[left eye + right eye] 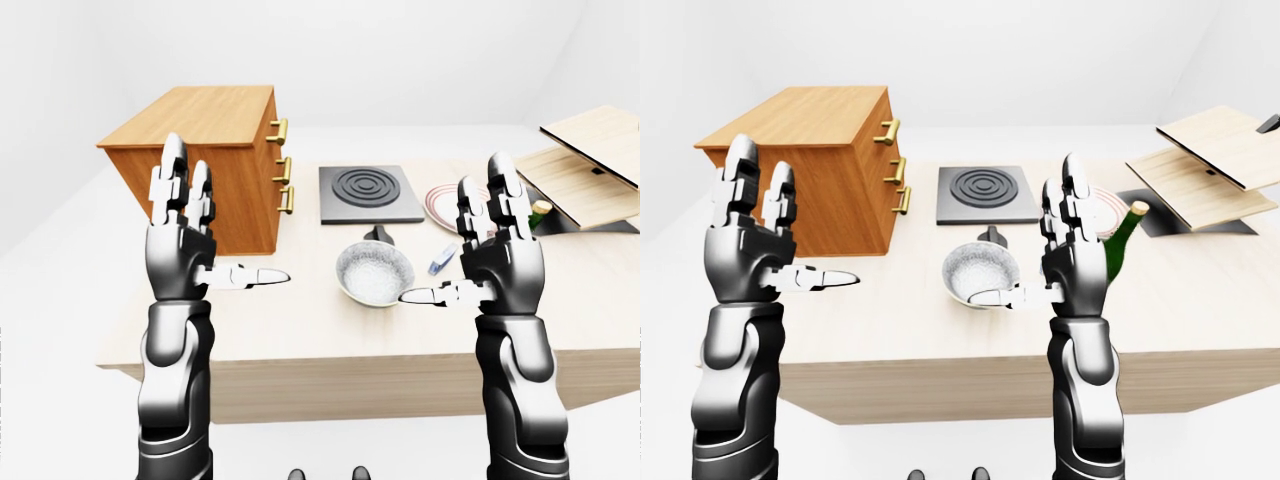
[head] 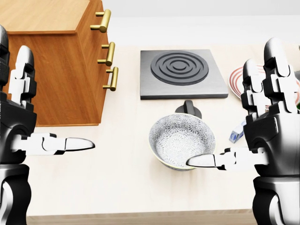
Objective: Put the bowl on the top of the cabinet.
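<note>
Head view gives us the clearest look at the bowl: it sits upright on the pale table, just below the black knob and the dark square hob, and we see only its speckled inner pattern, nothing inside it. To the bowl's right a small blue box peeks out beside our right hand. The striped plate lies at the view's right edge, mostly covered by that hand; we cannot tell whether anything rests on it. In the right-eye view the green bottle stands upright behind the right hand, near the plate.

The wooden cabinet stands on the table at the upper left of the head view, well apart from the bowl, with three brass handles down its right face. Its flat top shows as bare wood in the left-eye view.

Our left hand is raised, palm inward, fingers straight up and spread apart, thumb pointing right toward the bowl and holding nothing. Our right hand mirrors it, fingers upright and apart; its thumb tip overlaps the bowl's lower right rim in the head view, though we cannot tell if it touches. Neither hand grips anything.
</note>
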`<state>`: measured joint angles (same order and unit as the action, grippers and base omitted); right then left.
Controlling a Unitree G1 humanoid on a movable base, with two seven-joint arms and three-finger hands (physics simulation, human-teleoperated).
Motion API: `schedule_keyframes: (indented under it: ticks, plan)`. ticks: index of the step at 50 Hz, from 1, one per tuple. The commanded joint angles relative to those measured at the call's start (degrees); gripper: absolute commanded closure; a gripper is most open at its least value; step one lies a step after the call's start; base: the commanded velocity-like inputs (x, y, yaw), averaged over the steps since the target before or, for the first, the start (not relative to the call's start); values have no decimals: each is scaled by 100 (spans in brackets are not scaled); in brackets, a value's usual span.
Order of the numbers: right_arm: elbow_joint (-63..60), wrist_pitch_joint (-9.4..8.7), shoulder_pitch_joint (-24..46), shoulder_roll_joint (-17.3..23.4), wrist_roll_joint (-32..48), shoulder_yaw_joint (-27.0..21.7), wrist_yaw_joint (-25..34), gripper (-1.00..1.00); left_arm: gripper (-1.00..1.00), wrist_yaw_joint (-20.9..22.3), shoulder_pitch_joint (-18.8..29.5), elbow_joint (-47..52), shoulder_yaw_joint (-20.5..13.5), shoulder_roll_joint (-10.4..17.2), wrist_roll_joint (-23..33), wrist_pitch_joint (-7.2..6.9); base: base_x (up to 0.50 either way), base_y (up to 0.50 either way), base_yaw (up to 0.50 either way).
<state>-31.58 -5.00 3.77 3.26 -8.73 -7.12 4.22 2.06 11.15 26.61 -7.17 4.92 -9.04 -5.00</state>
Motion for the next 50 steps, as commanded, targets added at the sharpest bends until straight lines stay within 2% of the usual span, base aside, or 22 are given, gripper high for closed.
schedule_keyframes:
  ticks: [1,17,34,41,50]
  plan:
    - [-27,0,12,4,-10,8,-16,-100,-100,-16,21,55,5,-1,-14,0,15,28,0]
    - [-27,0,-24,13,-47,-43,26,-100,-100,-40,-31,111,49,-38,24,0,26,31,0]
    - [35,0,-19,39,-28,-45,58,-100,-100,-64,4,87,63,-42,44,0,0,0,0]
    - [20,0,-54,14,28,-19,101,-100,-100,-56,5,91,53,-38,34,0,40,6,0]
    - [92,0,-111,32,248,52,131,-100,-100,-46,20,102,17,-9,14,0,0,0,0]
